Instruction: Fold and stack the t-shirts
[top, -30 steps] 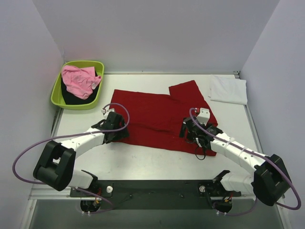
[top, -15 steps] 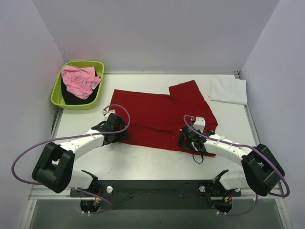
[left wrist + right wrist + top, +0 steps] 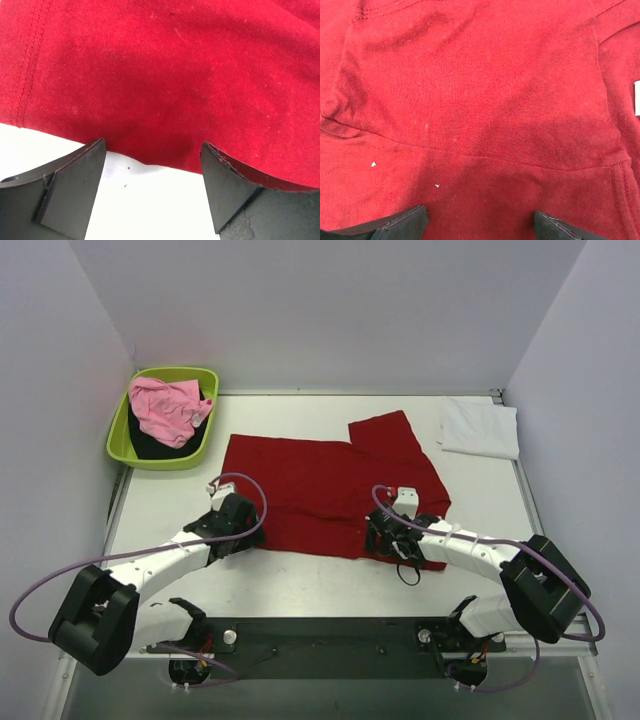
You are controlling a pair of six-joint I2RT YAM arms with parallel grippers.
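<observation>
A deep red t-shirt [image 3: 320, 490] lies spread flat across the middle of the table. My left gripper [image 3: 240, 525] is low at the shirt's near left edge. In the left wrist view the left gripper [image 3: 152, 165] is open, and the red hem [image 3: 150, 100] runs just past its tips, with bare table between the fingers [image 3: 75, 185]. My right gripper [image 3: 385, 535] is over the shirt's near right part. It is open too [image 3: 480, 220], with red cloth [image 3: 480, 100] filling its view. A folded white t-shirt [image 3: 480, 427] lies at the back right. A pink t-shirt [image 3: 165, 408] sits on a black one [image 3: 150, 445].
The pink and black shirts fill a lime-green tub [image 3: 118, 440] at the back left corner. Purple cables loop off both arms. The table's near edge, a black rail [image 3: 320, 635], holds the arm bases. White walls close in the back and sides.
Both grippers have drawn back toward the table's near edge, staying open. The red shirt has shifted a little to the left.
</observation>
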